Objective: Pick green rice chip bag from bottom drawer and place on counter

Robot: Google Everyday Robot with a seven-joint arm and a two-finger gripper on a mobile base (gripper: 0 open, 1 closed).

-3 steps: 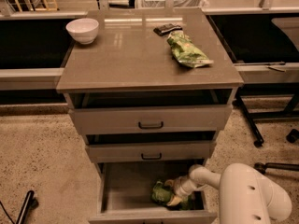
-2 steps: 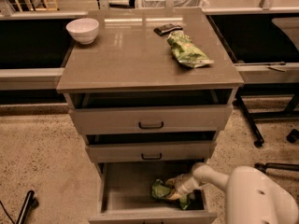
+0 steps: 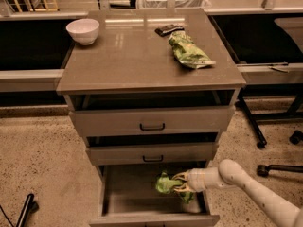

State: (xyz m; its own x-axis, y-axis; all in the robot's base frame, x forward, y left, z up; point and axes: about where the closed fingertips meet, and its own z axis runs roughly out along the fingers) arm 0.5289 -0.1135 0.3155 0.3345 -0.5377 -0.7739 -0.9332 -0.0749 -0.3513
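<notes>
The bottom drawer point(image 3: 127, 193) is pulled open, its inside plain grey. The green rice chip bag point(image 3: 164, 184), crumpled and bright green, sits at the drawer's right side. My gripper point(image 3: 180, 183) reaches in from the right on a white arm and its fingers close around the bag's right part. The bag looks held slightly above the drawer floor. The counter point(image 3: 128, 56) is the glossy grey-brown top of the cabinet, above the two upper drawers.
On the counter stand a white bowl point(image 3: 83, 30) at the back left, a small dark object point(image 3: 169, 29) and a longer flat green bag point(image 3: 188, 51) at the right. The two upper drawers stand slightly ajar. Chair legs with wheels point(image 3: 279, 167) are at the right.
My gripper has closed on the green bag and risen with it. The bag now sits a little higher in the drawer than before.
</notes>
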